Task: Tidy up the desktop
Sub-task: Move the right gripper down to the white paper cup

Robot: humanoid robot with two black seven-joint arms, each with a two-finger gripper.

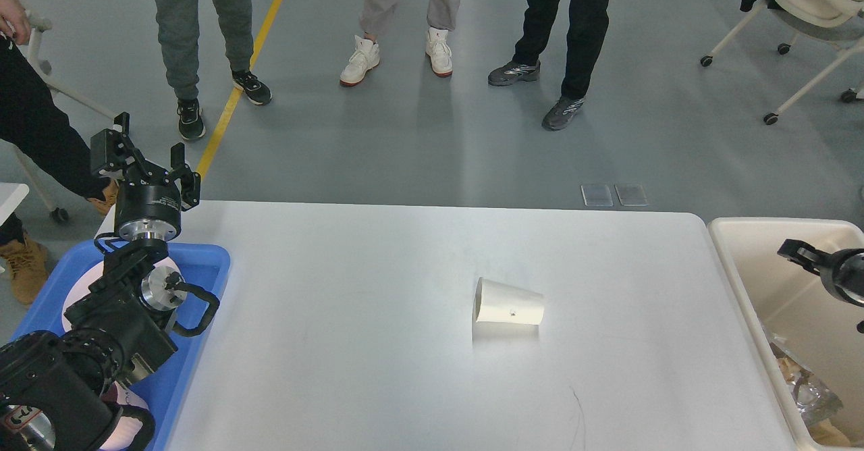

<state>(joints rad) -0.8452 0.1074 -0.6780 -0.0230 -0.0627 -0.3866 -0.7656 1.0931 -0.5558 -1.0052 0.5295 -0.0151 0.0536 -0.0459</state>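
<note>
Over the desktop's [378, 370] far-left corner the left gripper [145, 157] hangs with fingers spread and empty; right gripper [796, 254], state indiscernible, sits over the bin [736, 262] off its right edge.

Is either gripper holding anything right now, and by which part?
Nothing is held. The left gripper is open and empty above the blue plastic tray; the right gripper, over the cream-white rectangular bin, shows nothing in it.

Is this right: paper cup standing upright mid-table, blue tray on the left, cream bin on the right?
Not quite. In the head view the paper cup lies on its side on the table, not upright. The blue tray on the left and cream bin on the right are correct.
</note>
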